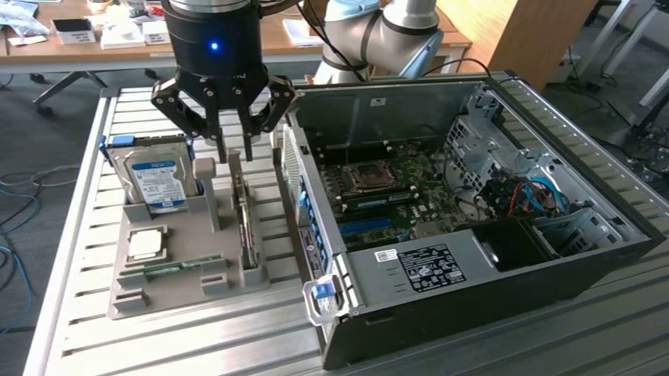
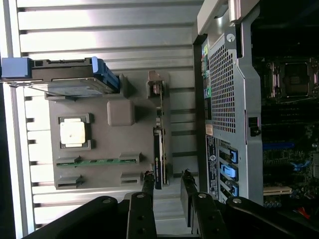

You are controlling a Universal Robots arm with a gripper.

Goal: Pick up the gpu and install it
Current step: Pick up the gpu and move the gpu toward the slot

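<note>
1 view at a time. Exterior: slatted aluminium table [image 1: 157, 345], office behind with wooden desk [image 1: 74, 52], grey carpet. Gripper [image 1: 236, 153] low over grey tray [image 1: 168, 296], right above gpu [image 1: 246, 227] standing on edge beside open PC case [image 1: 616, 211]. Wrist: jaws part open, gpu end between fingers [image 2: 148, 184], not clamped.

Grey tray [image 1: 157, 301] on the counter [image 1: 188, 345] — hard drive [image 1: 157, 182], processor chip [image 1: 146, 244], memory stick [image 1: 172, 269]; open computer case [image 1: 544, 290] at the exterior view's right.
</note>
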